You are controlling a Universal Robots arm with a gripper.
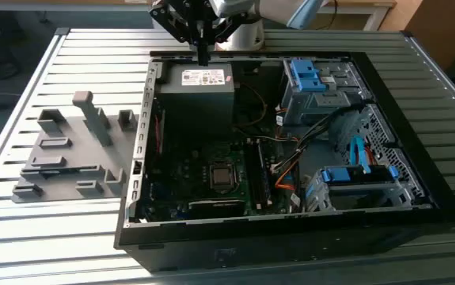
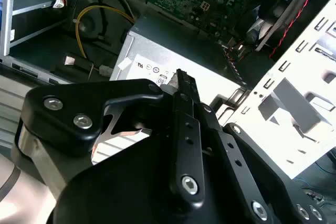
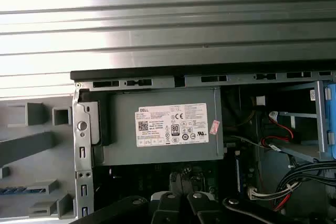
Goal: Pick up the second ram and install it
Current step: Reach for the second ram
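— Now, the ram [image 3: 21, 189]: how does it look?
— In the first wrist view it is a thin blue-green strip seen edge-on. It stands in a slot of the grey rack [image 3: 31, 145] beside the case [image 3: 126, 74].
— Chips, sticker?
— I cannot make them out from that angle, and part of the strip runs out of frame. In the exterior view the rack [image 1: 69, 154] lies on the table [image 1: 92, 59], on the exterior view's left of the case [image 1: 290, 237]. Its slots are plain to see.
— Anything else obstructed?
— In the second wrist view the gripper's [image 2: 182, 80] own black linkage covers much of the power supply [image 2: 173, 45].
— Arm pose?
— The arm [image 1: 239, 9] comes in from the far side, mostly cut off. The gripper [image 1: 203, 58] points straight down over the power supply [image 1: 199, 83], near the case's far wall and well apart from the rack.
— Fingers?
— They are closed together with nothing between them, as the first wrist view confirms [image 3: 180, 178]. The ram is untouched.
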